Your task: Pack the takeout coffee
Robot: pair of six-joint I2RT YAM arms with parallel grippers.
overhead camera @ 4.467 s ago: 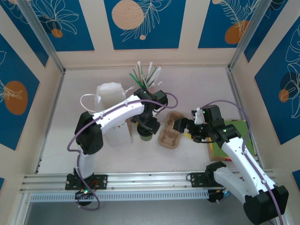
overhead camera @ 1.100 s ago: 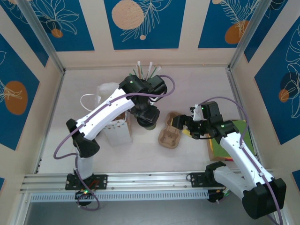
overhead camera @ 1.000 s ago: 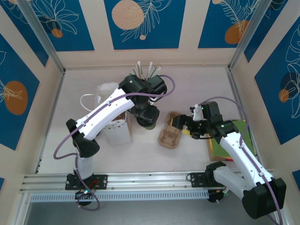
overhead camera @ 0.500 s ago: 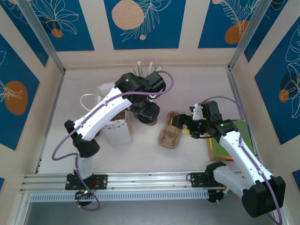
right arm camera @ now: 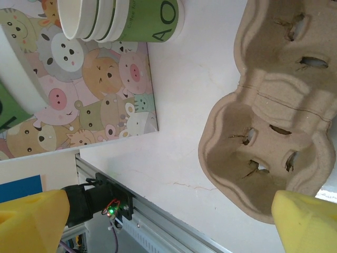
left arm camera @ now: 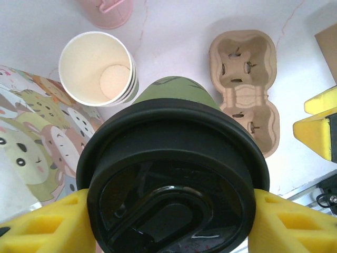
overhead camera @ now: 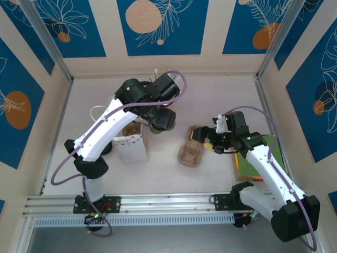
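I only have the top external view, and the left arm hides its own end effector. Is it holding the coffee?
Observer: Yes, the left end effector grips the takeout coffee near its black lid, clamped from both sides.
Operator: What's hidden under that arm?
Observer: A stack of lidless cups, standing beside the animal-print bag.
Operator: Right end effector?
Observer: The right end effector is open, pointed at the empty cup carrier.

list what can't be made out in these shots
- takeout coffee: left wrist view, its black lid hides the base, though the cup is clearly lifted
- pink cup: left wrist view, cut off by the top edge, contents unseen
- paper bag: top view, the left arm overlaps its opening, contents unclear
- green and yellow items: top view, the right arm covers them, unidentifiable
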